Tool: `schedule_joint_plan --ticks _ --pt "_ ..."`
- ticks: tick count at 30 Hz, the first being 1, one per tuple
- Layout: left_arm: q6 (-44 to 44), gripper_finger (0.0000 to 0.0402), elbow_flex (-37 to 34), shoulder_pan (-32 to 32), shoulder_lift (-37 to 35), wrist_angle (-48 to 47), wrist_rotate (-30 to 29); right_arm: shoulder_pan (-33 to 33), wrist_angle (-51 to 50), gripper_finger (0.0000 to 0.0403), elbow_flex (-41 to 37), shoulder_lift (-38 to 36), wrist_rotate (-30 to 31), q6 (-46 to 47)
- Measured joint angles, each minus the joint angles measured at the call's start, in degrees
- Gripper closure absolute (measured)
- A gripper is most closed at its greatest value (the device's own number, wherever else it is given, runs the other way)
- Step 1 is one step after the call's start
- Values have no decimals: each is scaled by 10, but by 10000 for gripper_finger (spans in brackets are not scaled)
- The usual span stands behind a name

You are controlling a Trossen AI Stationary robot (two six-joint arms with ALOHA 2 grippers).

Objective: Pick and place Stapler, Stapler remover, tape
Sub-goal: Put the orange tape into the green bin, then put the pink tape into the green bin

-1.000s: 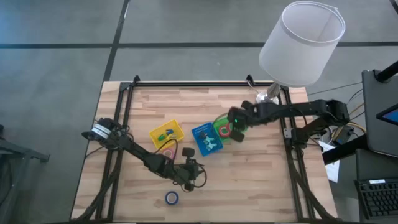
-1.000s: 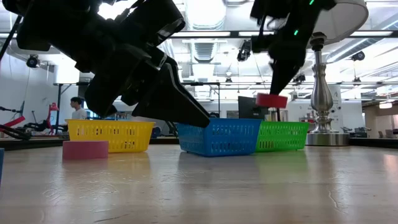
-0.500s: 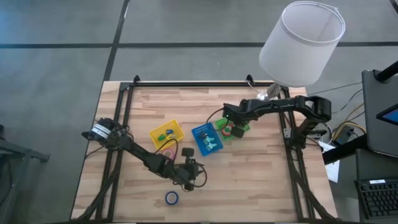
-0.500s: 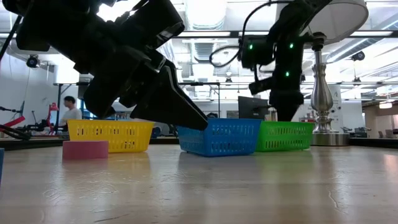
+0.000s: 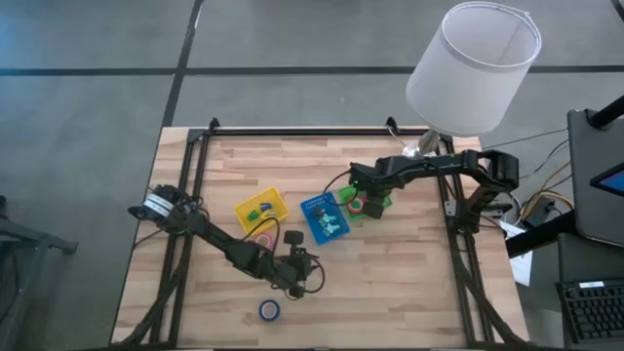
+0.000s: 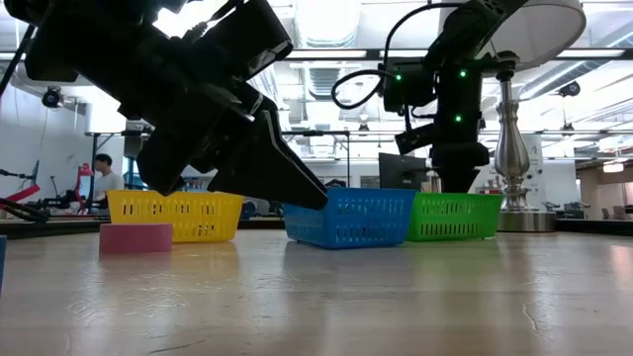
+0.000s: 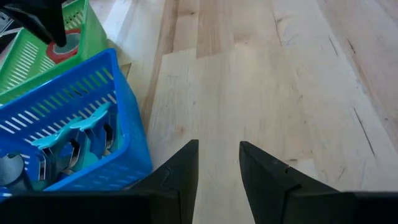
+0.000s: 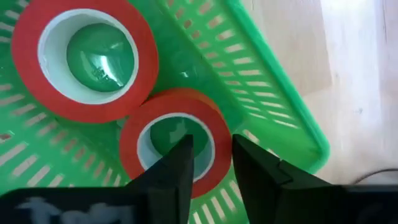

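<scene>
My right gripper (image 5: 359,203) reaches down into the green bin (image 5: 375,203), opening around a small red tape roll (image 8: 168,134). A larger red roll (image 8: 84,59) lies flat on the bin floor beside it. In the low view the bin wall (image 6: 450,216) hides both rolls. My left gripper (image 7: 219,152) waits low over the table near the blue bin (image 7: 62,118), its fingers slightly apart and touching nothing. A pink roll (image 6: 135,237) lies flat on the table by the yellow bin (image 5: 261,208). A blue roll (image 5: 269,310) lies near the table's near edge. My right gripper is letting go of the small red roll, with one finger (image 8: 177,168) in the hole and the other (image 8: 255,168) outside. The fingers come from above, pointing down into the green bin. The roll sits low in the bin against the larger roll.
The blue bin holds teal tools (image 7: 81,127); the yellow bin holds small blue and green things (image 5: 258,207). A lamp stands at the table's far right corner, its base (image 6: 514,213) right behind the green bin. Bare wood (image 5: 390,283) lies to the near right.
My right gripper carried the red roll a little toward the table's right and down, from above the green bin's rim into the bin. It is now opening there. The roll is now hidden behind the bin wall in the low view.
</scene>
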Motion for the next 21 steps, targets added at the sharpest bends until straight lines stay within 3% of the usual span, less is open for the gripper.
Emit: schedule_joint_plan --ticks 13,17,21 --pt "-3 282 4 0 -5 -8 0 25 -119 260 97 -8 -10 71" --pt "-44 282 16 0 -43 -90 0 60 -119 265 129 -8 -75 87" --pt "-121 282 22 0 -96 -210 7 108 -107 265 144 -8 -85 106"
